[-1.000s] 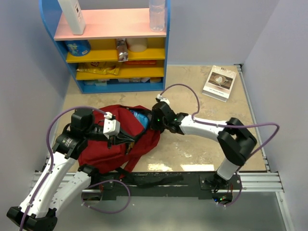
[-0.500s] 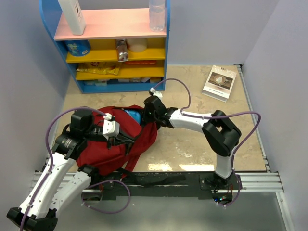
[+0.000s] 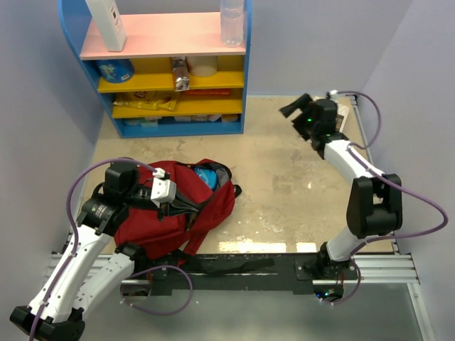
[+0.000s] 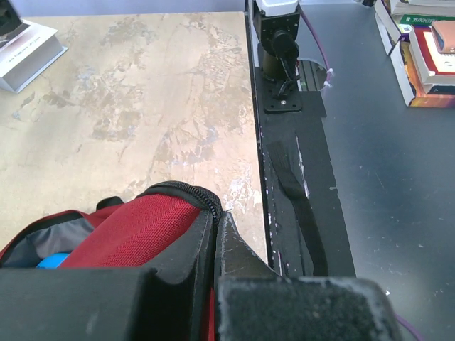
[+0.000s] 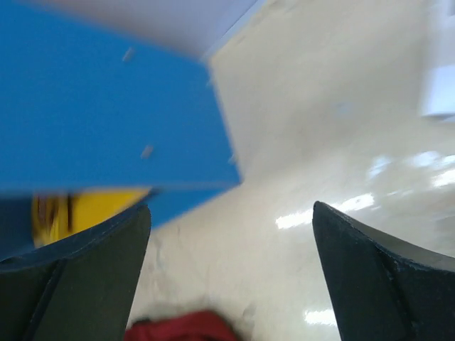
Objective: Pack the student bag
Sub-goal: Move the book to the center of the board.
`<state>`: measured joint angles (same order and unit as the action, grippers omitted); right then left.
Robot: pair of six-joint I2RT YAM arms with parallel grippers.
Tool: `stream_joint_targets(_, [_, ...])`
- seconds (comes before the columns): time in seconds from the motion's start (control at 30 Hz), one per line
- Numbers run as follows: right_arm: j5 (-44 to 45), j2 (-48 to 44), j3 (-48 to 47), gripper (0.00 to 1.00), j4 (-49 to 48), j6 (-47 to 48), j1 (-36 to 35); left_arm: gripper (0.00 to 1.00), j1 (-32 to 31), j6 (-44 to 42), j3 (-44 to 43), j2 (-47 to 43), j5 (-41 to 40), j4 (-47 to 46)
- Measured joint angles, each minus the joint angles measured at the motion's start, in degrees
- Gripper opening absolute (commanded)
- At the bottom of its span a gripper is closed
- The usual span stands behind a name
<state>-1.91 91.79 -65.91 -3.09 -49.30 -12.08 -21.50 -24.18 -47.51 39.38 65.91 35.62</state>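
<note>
Backpack position: the student bag (image 3: 210, 209) lies on the table (image 3: 284, 192) at about 8 o'clock from the table's middle in the overhead view. Its main compartment is unzipped, with the mouth facing 1 o'clock. A blue item (image 3: 207, 175) shows inside the opening.

Left gripper (image 4: 215, 217): jaws closed, clamped on the zip-edged rim of the bag's opening. The left wrist view shows red fabric and black zipper pinched between the fingers.

Right gripper (image 3: 293, 108): jaws spread wide with nothing between them. It hangs above the table at about 1 o'clock, well apart from the bag. The right wrist view is blurred. It shows both fingers standing far apart, a blue panel beyond them, and a sliver of red at the 6 o'clock edge.

Surroundings: a shelf unit (image 3: 163, 35) stands at 11 o'clock against the far wall, with items on its tiers. A book (image 4: 25, 50) lies in the far right corner of the table. In the overhead view the right arm covers most of it.
</note>
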Motion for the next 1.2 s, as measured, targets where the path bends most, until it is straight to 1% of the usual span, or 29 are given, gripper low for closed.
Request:
stream_joint_targets(0.1, [-0.72,3.61,-0.02,0.99,-0.52,-5.03,9.42,0.0,-0.02,0.0,0.0,0.09,0.0,0.0])
stream_joint_targets(0.17, [1.05,6.51,0.02,0.99,0.85,-8.17,12.41,0.0,-0.02,-0.09,0.0,0.15,-0.02,0.02])
stream_joint_targets(0.3, [3.23,9.09,0.81,0.99,3.08,-12.98,12.9,0.0,-0.07,-1.03,0.0,0.39,-0.07,0.22])
stream_joint_targets(0.53, [5.81,10.91,0.26,0.95,3.85,-17.2,12.39,0.0,-0.07,-3.04,-0.13,0.55,-0.24,1.6])
stream_joint_targets(0.6, [7.48,10.91,0.22,0.96,5.31,-17.2,13.29,0.0,-0.13,-3.91,-0.44,0.66,-0.63,2.38])
stream_joint_targets(0.73, [14.78,10.54,-0.92,0.98,9.25,-15.21,15.56,0.0,-0.33,-4.87,-0.61,0.68,-1.31,2.97])
stream_joint_targets(0.87, [20.63,7.65,-0.92,0.98,10.25,-13.42,16.85,0.0,-0.37,-4.94,-0.61,0.68,-1.51,2.78])
stream_joint_targets(0.97, [22.71,5.68,-1.42,0.97,10.1,-12.46,18.29,0.0,-0.39,-4.94,-0.61,0.59,-1.68,2.73])
stream_joint_targets(1.2, [23.71,6.6,-2.49,0.94,10.01,-11.74,22.51,0.0,-0.46,-5.22,-0.61,0.28,-2.05,3.06])
